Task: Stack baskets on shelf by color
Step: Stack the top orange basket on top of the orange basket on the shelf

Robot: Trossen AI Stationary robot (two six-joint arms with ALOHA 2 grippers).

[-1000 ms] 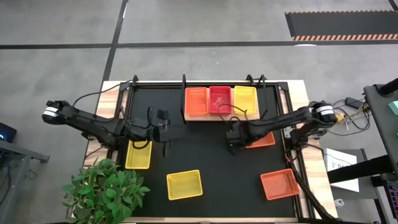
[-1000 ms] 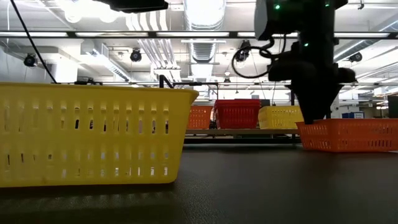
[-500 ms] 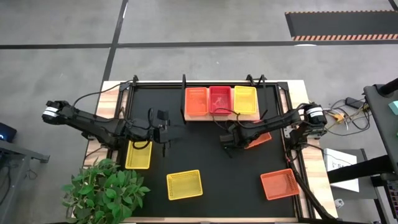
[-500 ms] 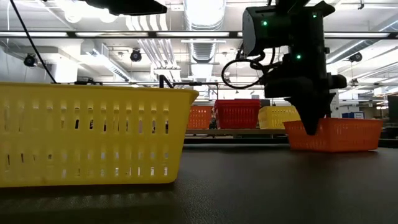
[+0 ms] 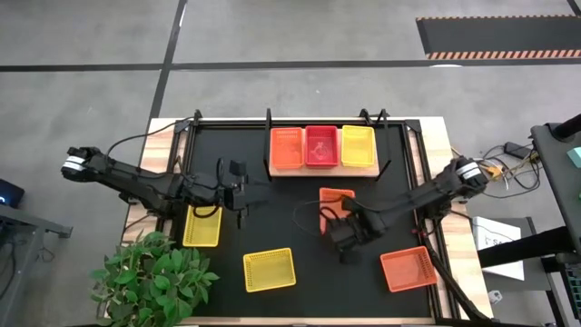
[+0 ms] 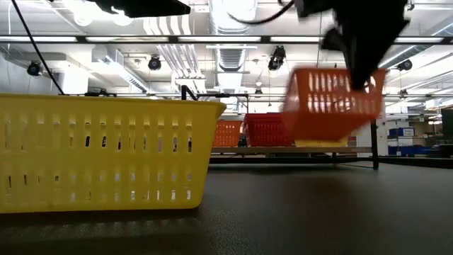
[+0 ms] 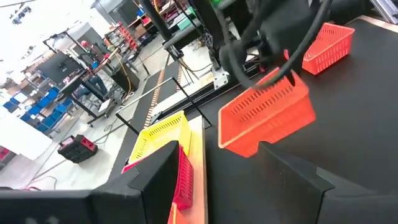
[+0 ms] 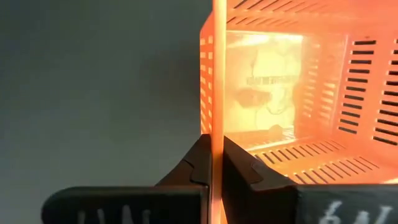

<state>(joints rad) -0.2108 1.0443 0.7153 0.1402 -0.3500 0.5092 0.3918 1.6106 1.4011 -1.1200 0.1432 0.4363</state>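
An orange basket (image 5: 336,201) hangs above the mat's middle, with my right gripper (image 5: 341,223) shut on it; the low view shows this basket (image 6: 329,103) clear of the table. The wooden shelf (image 5: 322,169) at the far edge carries an orange basket (image 5: 286,148), a red basket (image 5: 320,145) and a yellow basket (image 5: 357,145) side by side. My left gripper (image 5: 243,193) waits open at the mat's left, above a yellow basket (image 5: 201,225). My right gripper pinches one side wall (image 8: 217,127) of the orange basket at its rim, one finger (image 8: 242,171) inside the basket and the other finger (image 8: 200,163) outside. The fingers point steeply down from above. The basket hangs lifted clear of the mat, slightly tilted.
A second yellow basket (image 5: 269,269) lies near the front edge, and another orange basket (image 5: 408,269) sits at the front right. A potted plant (image 5: 150,277) stands at the front left corner. Black uprights (image 5: 269,127) rise at the shelf's ends.
My right gripper has shut on the wall of the orange basket at the mat's right, then risen and swung toward the table's left and near edge while rolling. The basket has lifted clear of the mat, turned about and come to the middle.
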